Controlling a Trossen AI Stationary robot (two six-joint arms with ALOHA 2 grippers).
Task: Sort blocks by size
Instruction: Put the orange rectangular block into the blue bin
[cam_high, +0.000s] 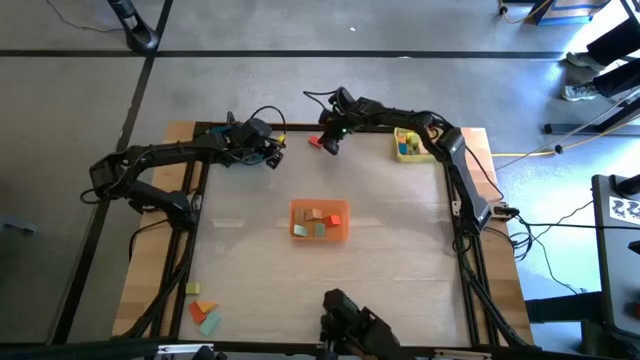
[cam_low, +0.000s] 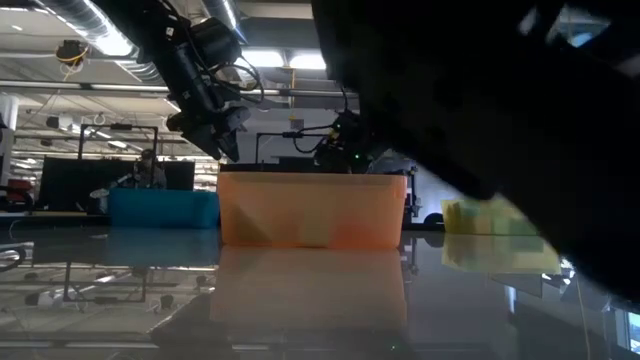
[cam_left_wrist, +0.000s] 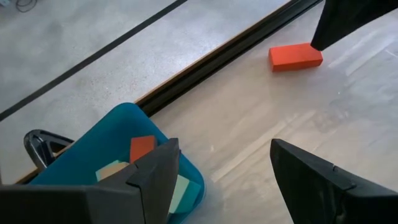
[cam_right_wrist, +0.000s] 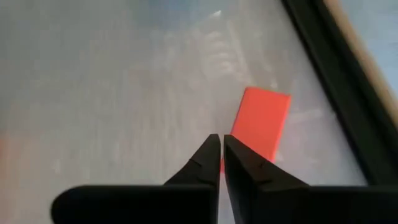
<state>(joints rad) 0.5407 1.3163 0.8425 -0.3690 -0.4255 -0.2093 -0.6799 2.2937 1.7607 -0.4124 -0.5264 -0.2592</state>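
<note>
At far edge, right gripper (cam_right_wrist: 221, 142) pinched shut, empty, beside red block (cam_right_wrist: 260, 124). Block looks light, stiff; could be gripped across its narrow sides.

Mid-table tray (cam_high: 341, 232) w/ blocks in it; one block (cam_high: 314, 141) at far edge, betw both grippers.

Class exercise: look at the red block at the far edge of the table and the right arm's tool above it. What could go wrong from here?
1. The right end effector is shut with its tips beside the red block, not around it, so it may lift away empty.
2. The block lies close to the table's black edge rail; a nudge could push it against the rail.
3. The open left end effector hovers by the blue tray, near the right arm.
</note>
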